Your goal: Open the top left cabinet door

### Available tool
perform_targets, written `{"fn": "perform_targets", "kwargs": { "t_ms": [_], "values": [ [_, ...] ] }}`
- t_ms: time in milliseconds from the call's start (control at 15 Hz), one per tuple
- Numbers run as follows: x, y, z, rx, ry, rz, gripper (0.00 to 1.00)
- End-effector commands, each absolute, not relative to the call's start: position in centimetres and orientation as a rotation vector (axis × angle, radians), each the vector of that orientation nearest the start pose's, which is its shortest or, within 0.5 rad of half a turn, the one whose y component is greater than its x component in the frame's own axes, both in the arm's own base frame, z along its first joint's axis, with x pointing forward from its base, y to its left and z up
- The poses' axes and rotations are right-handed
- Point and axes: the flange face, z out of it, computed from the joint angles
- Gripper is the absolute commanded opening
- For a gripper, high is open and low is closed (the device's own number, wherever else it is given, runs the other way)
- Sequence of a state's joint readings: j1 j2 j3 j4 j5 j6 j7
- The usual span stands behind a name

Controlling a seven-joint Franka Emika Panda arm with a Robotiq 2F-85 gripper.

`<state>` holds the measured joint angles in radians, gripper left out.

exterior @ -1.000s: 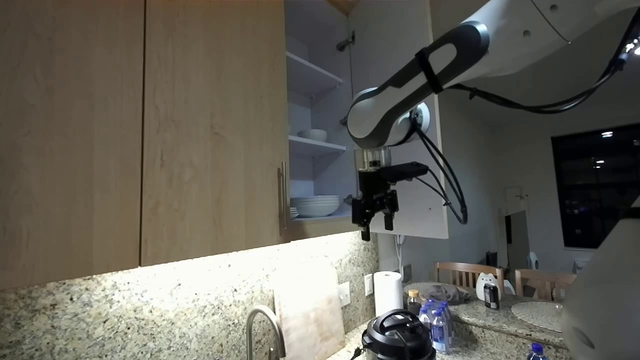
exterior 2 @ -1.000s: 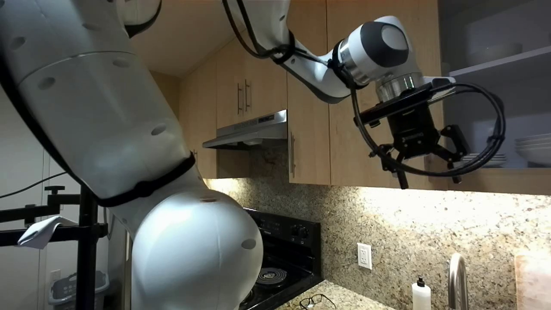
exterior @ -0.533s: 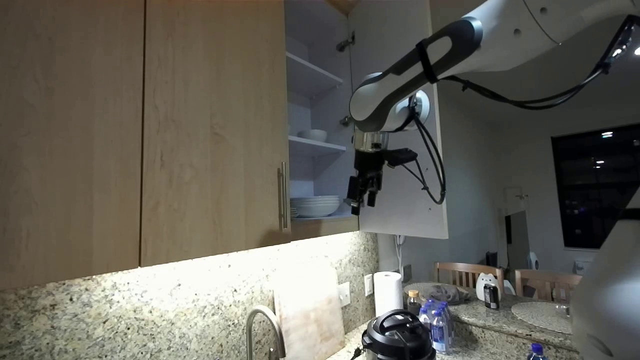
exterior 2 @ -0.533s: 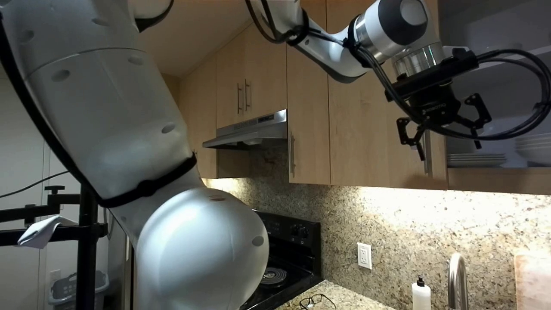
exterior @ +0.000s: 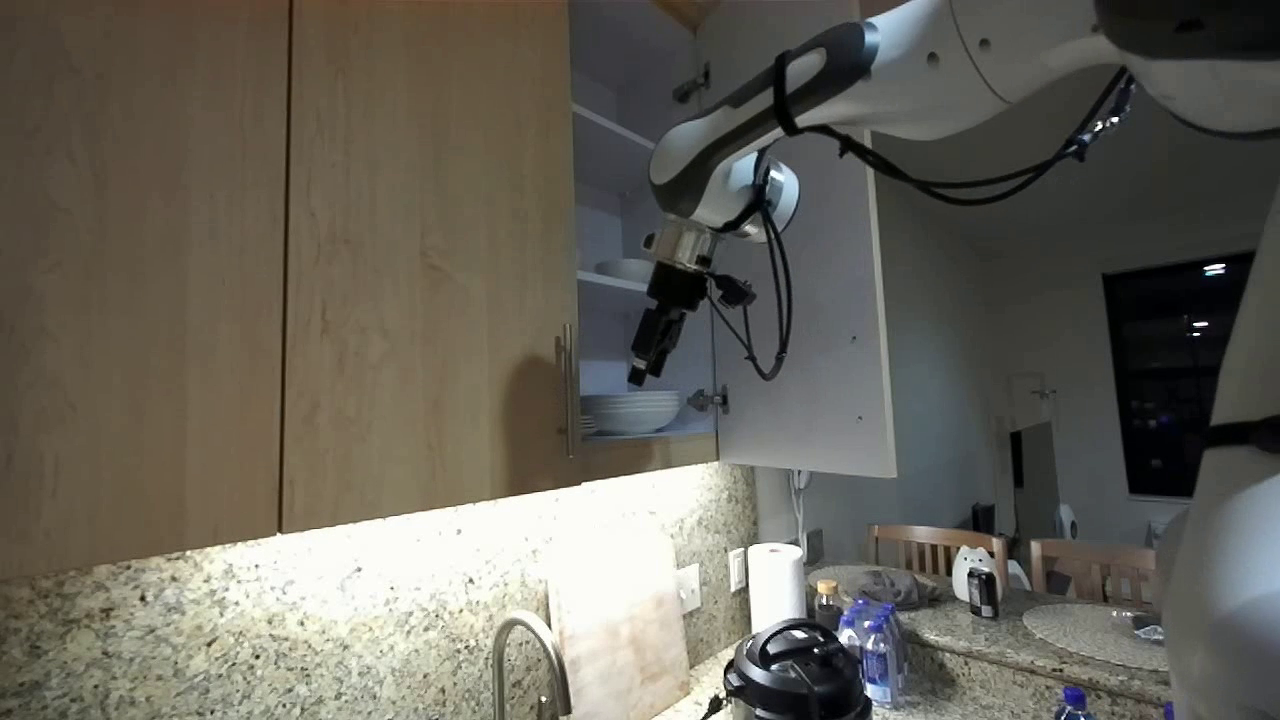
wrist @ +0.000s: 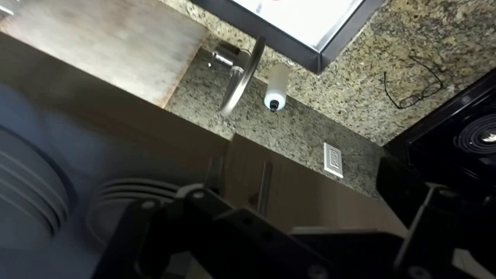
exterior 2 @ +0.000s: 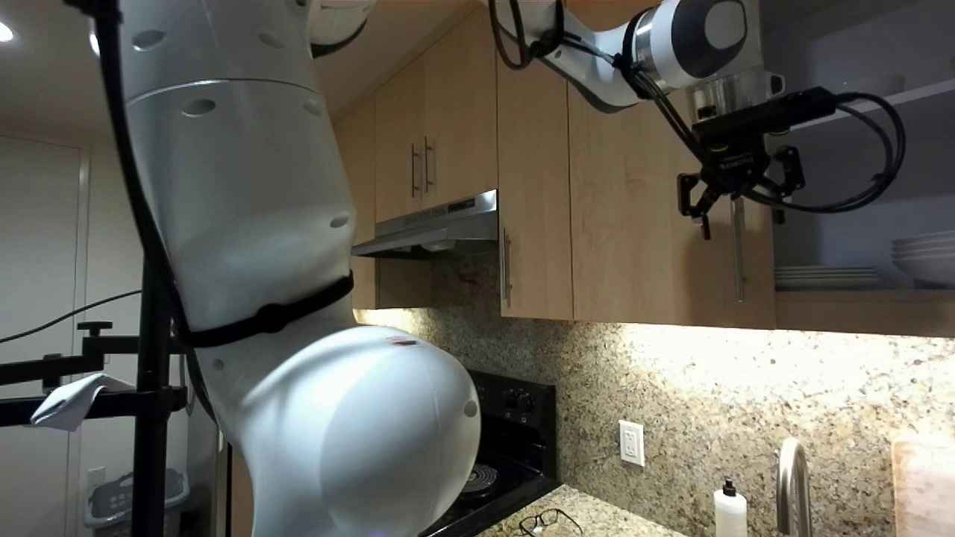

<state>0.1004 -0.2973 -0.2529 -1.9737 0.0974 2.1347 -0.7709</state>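
The top left cabinet door is a tall light-brown wood-grain door, in both exterior views (exterior: 425, 250) (exterior 2: 634, 224) and the wrist view (wrist: 302, 197). It stands shut. Its slim silver bar handle (exterior: 570, 390) is vertical near the edge beside the open shelves, and also shows in the other views (exterior 2: 739, 253) (wrist: 265, 188). My gripper (exterior: 643, 370) is open and empty, in front of the door and near the handle's upper part in an exterior view (exterior 2: 741, 222). In the wrist view the handle shows between the spread fingers (wrist: 306, 180), apart from them, its upper part hidden.
A pale grey-white door panel (exterior: 800, 400) stands swung open beside the arm. Stacked plates (exterior: 632, 412) sit on the open shelf. A matching wood door (exterior: 140, 260) adjoins the task's door. Below are a faucet (exterior 2: 792, 485), a soap bottle (exterior 2: 730, 511) and a black pot (exterior: 800, 675).
My gripper has moved up and toward the wood door and its handle, and has tilted. The arm's shadow now falls on the door by the handle. The door has not moved.
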Motion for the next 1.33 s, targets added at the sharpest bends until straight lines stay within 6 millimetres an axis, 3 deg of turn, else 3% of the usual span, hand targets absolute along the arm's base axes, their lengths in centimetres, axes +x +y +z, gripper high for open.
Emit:
{"fn": "perform_targets", "kwargs": {
  "t_ms": [0, 733, 1267],
  "values": [
    [53.2, -8.8, 64.9, -2.805, -1.077, -0.801, 1.00],
    [58.6, -9.8, 65.1, -2.500, -1.325, -0.796, 1.00],
    [61.1, -9.1, 64.9, -2.423, -1.334, -0.840, 1.00]
  ]
}}
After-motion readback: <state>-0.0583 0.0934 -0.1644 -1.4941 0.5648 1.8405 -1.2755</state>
